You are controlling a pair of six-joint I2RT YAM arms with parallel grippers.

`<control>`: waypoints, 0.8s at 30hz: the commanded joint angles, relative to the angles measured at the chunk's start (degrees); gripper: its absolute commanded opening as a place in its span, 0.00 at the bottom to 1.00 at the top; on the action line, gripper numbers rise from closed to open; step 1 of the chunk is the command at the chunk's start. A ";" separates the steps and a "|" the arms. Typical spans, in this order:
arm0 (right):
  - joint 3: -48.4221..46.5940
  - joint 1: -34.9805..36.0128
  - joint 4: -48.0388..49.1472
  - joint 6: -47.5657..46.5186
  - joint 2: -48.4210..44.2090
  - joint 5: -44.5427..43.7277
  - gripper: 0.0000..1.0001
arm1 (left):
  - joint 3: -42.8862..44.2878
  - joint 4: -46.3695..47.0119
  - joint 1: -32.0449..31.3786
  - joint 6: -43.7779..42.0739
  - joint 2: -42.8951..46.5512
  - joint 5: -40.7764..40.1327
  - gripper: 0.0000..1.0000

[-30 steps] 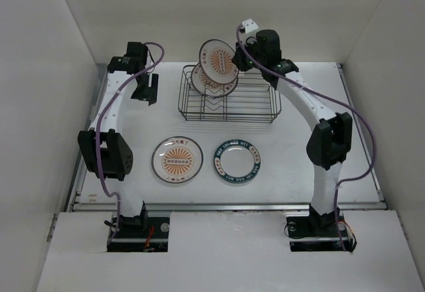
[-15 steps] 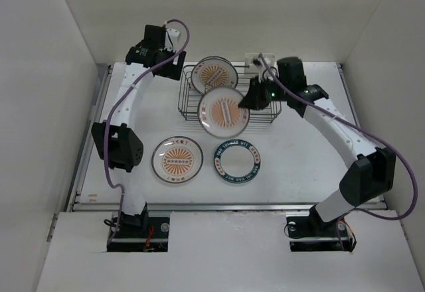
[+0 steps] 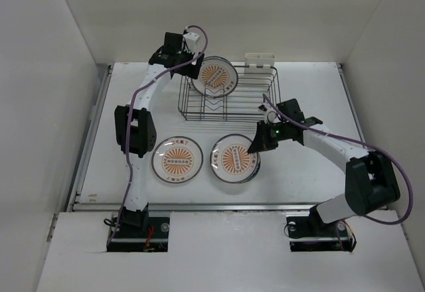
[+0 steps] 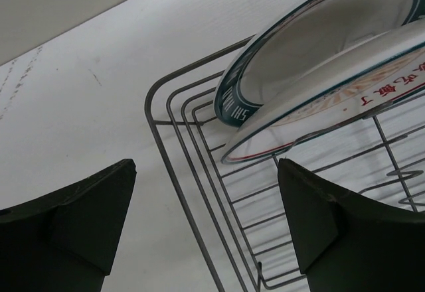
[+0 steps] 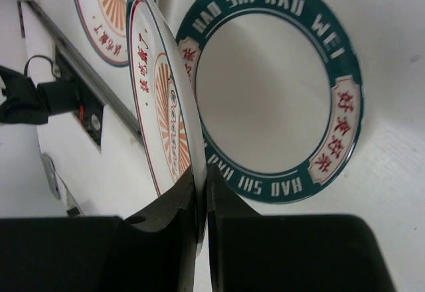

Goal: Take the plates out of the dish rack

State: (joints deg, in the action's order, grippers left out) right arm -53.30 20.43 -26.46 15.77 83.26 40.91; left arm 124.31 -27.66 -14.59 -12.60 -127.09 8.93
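My right gripper is shut on the rim of an orange sunburst plate and holds it just above the teal-rimmed lettered plate on the table; in the right wrist view the held plate is edge-on between my fingers. Another sunburst plate lies flat to the left. The dark wire dish rack holds a sunburst plate upright at its far left end. My left gripper is open beside that end; its wrist view shows a teal-rimmed plate behind the sunburst plate in the rack.
A white cup holder is clipped on the rack's far edge. White walls enclose the table on three sides. A metal rail runs along the table's near edge.
My right gripper carried the sunburst plate from over the rack down and forward to above the teal-rimmed plate. My left gripper moved right, close to the plates in the rack.
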 commanded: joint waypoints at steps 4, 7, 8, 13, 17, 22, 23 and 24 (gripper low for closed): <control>2.15 -1.79 7.82 1.63 4.45 -2.23 0.00 | 3.75 4.37 -0.88 -0.67 -0.44 1.27 0.86; 2.15 -3.28 8.35 1.63 6.30 -1.62 0.00 | 3.75 4.90 -1.41 -0.67 -0.97 1.27 0.86; 1.45 -3.90 8.35 1.63 7.08 -1.62 0.00 | 3.75 4.90 -1.41 -0.67 -0.97 1.27 0.86; 0.92 -4.96 7.65 0.58 8.23 -2.15 0.13 | 3.75 4.90 -1.93 -1.19 -0.97 0.65 0.86; 0.92 -4.96 2.92 -1.44 8.23 -4.78 0.48 | 3.75 4.90 -1.93 -1.73 -0.97 0.65 0.86; -2.68 -4.96 -4.03 -2.06 7.70 -9.61 0.65 | 3.75 4.90 -2.46 -3.48 -0.97 -1.10 0.86; -3.99 -4.96 -5.08 -2.06 7.09 -10.75 0.66 | 3.75 4.90 -2.46 -4.09 -0.97 -1.11 0.86; -4.70 -4.96 -7.27 -2.06 6.22 -11.45 0.66 | 3.75 4.90 -2.46 -4.10 -0.97 -1.11 0.86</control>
State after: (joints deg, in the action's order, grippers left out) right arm -54.08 15.90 -28.21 13.91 90.80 34.00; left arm 125.40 -24.69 -16.80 -14.94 -129.01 8.32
